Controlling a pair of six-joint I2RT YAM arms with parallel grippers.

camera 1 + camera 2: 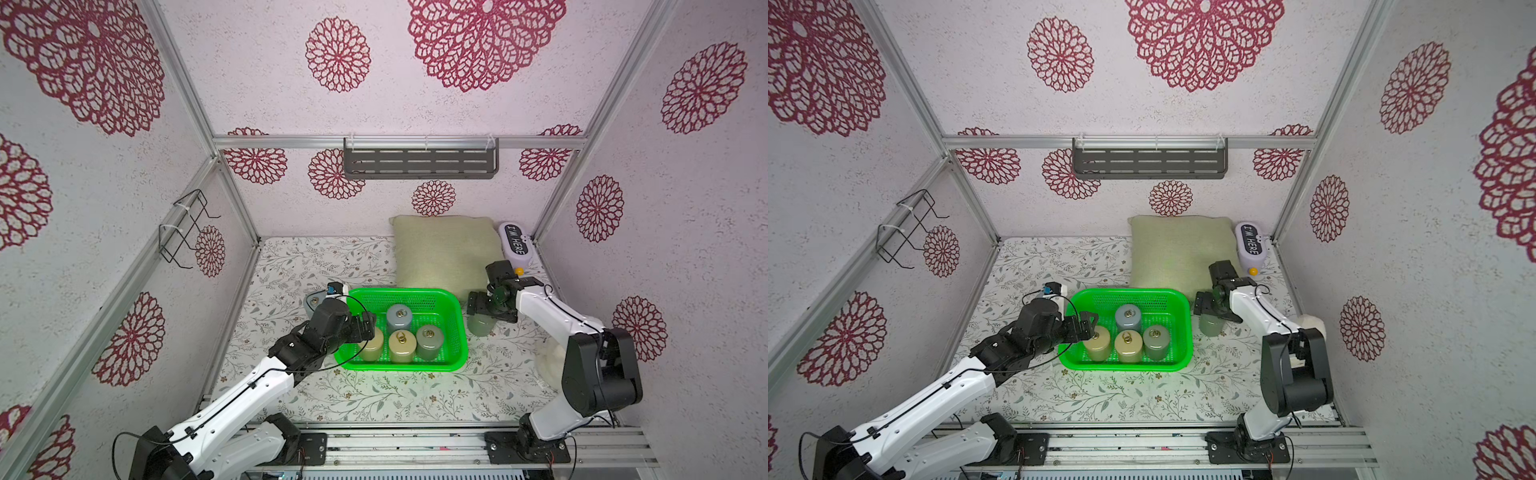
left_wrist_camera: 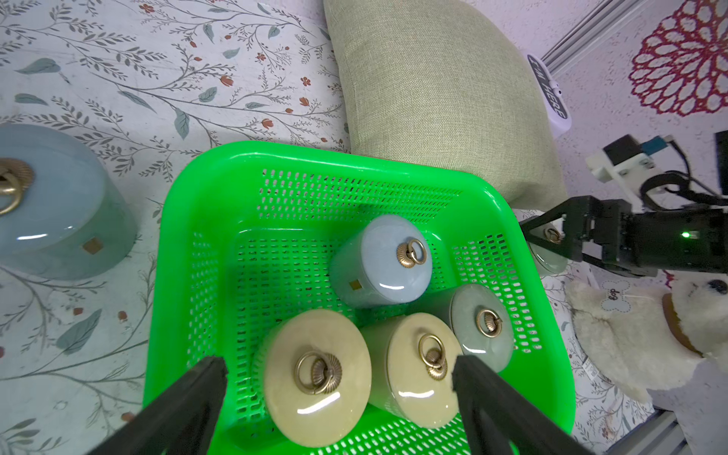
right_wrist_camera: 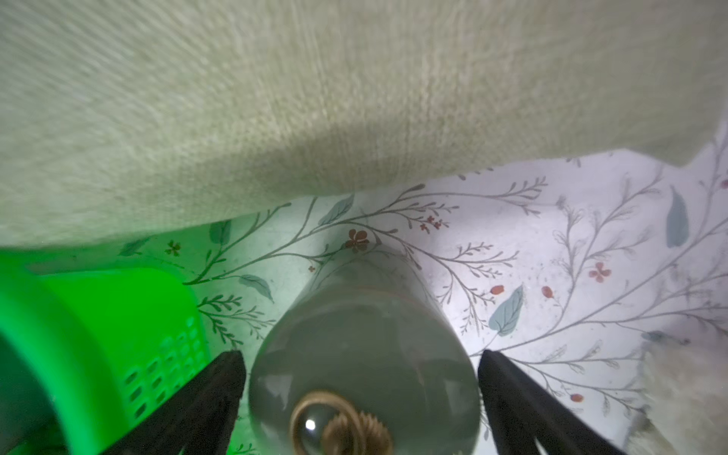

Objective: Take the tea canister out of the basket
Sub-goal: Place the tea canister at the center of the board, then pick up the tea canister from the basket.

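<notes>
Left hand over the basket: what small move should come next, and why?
Probably lower the left hand around the beige canister beneath it in the green basket: the hand is open and poised above that lid, gripping nothing.

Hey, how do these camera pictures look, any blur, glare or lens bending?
Right wrist view: cushion smeared, grey-green canister near the lens out of focus. Left wrist view: sharp, white glare streaks on the beige canister lids, basket rim bowed by the lens. Both top views: sharp, evenly lit, the basket casts a green glow on the tablecloth.
</notes>
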